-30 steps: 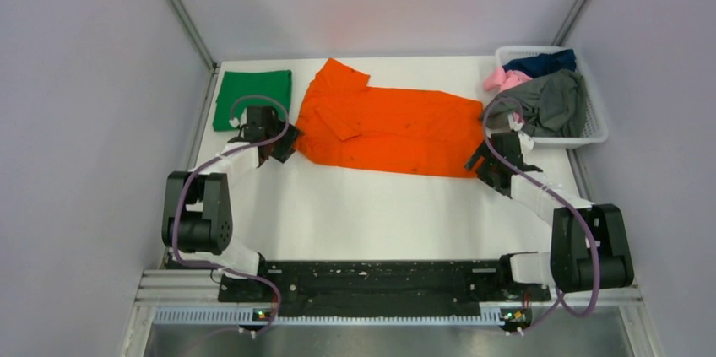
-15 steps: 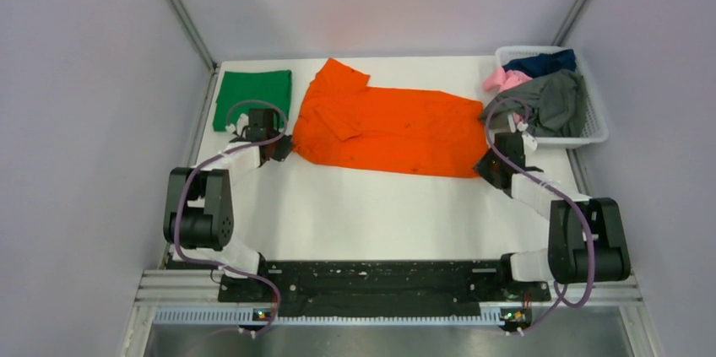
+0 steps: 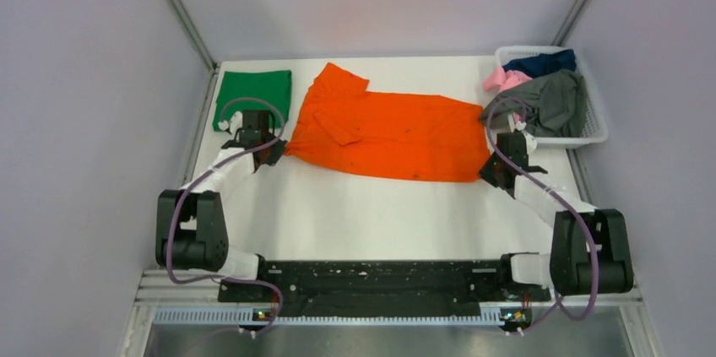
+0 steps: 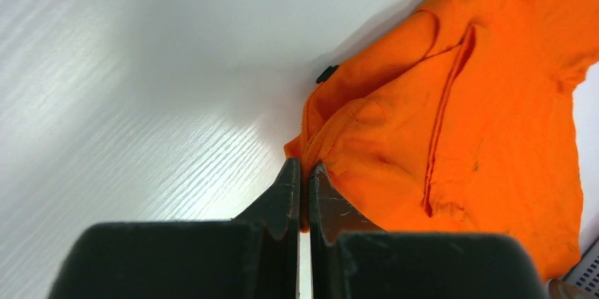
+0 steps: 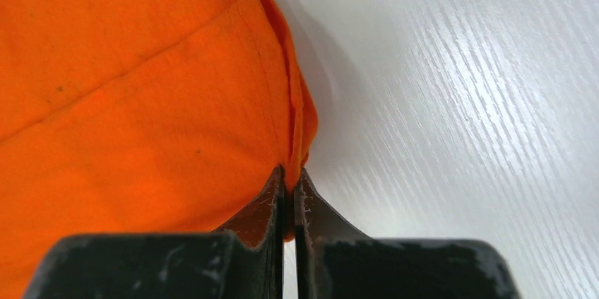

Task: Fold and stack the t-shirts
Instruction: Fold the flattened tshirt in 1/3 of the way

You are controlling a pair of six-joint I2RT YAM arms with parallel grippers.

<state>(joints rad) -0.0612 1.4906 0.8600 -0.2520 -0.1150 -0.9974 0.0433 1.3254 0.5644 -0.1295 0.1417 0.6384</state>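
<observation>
White plastic lattice basket [image 3: 596,131] holding navy, pink and grey t-shirts [image 3: 540,94], folded green t-shirt [image 3: 253,95], bright orange t-shirt [image 3: 388,125] spread on table [image 3: 380,213], left gripper [image 4: 301,169] and right gripper [image 5: 290,175] clamped on its corners

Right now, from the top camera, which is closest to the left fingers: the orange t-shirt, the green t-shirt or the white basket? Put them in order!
1. orange t-shirt: its corner is pinched in the left fingers, so it is touching.
2. green t-shirt: folded just beyond them, in the far-left corner.
3. white basket: across the table, far right.
</observation>
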